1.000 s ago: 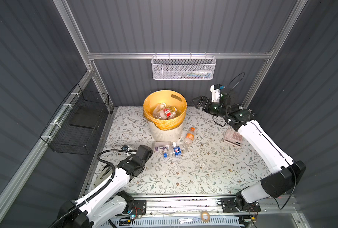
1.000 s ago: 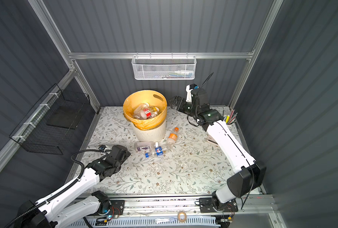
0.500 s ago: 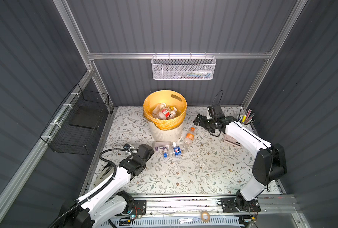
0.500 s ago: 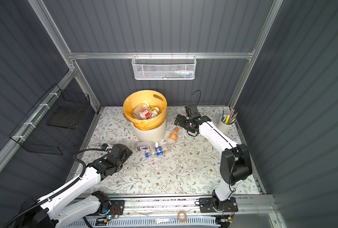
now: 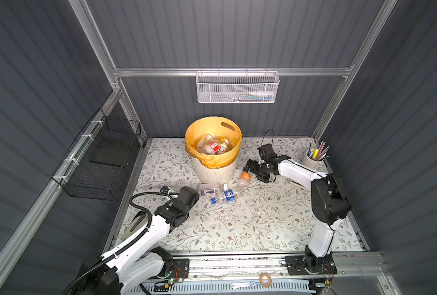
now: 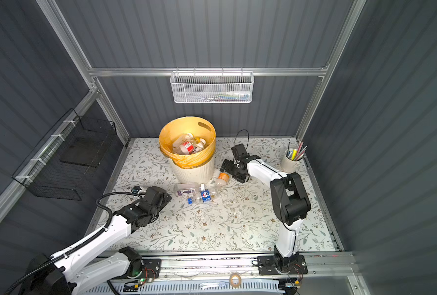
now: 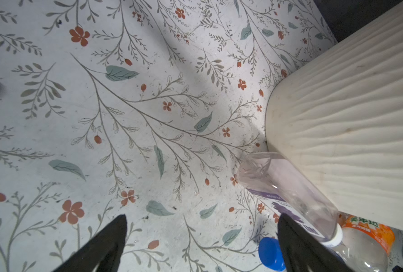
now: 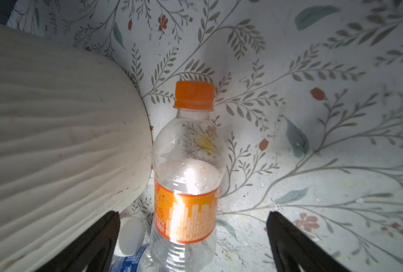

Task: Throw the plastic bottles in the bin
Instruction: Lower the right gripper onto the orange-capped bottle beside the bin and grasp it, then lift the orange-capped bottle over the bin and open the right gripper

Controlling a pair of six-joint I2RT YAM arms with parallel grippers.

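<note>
Item: bin (image 5: 213, 173), cream ribbed, orange liner folded over its rim, standing toward the back of the floral table (image 5: 237, 224); several bottles in the bin (image 5: 211, 146), heaped, one red-labelled. Item: orange-capped bottle (image 8: 186, 174), clear, orange label, lying on the table just beside the bin's foot on its right side in both top views; whether it touches the wall cannot be told. Item: purple-labelled bottle (image 5: 208, 189), clear, white cap, lying along the front of the bin's foot. Item: blue-labelled bottle (image 5: 227, 196), lying beside the purple-labelled one, with a blue cap (image 7: 270, 253) near it. Item: right hand (image 5: 252, 171), low over the table, fingers (image 8: 96, 242) wide apart to either side of the orange-capped bottle's labelled end, clamped on nothing. Item: left hand (image 7: 201, 226), low over bare table in front of the bin, fingers apart, empty, one fingertip overlapping the purple-labelled bottle in the wrist view. Sundries: cup of pens (image 5: 313, 159) at the back right corner; white mesh basket (image 5: 237, 89) on the rear rail; black wire basket (image 5: 102, 163) on the left wall.
</note>
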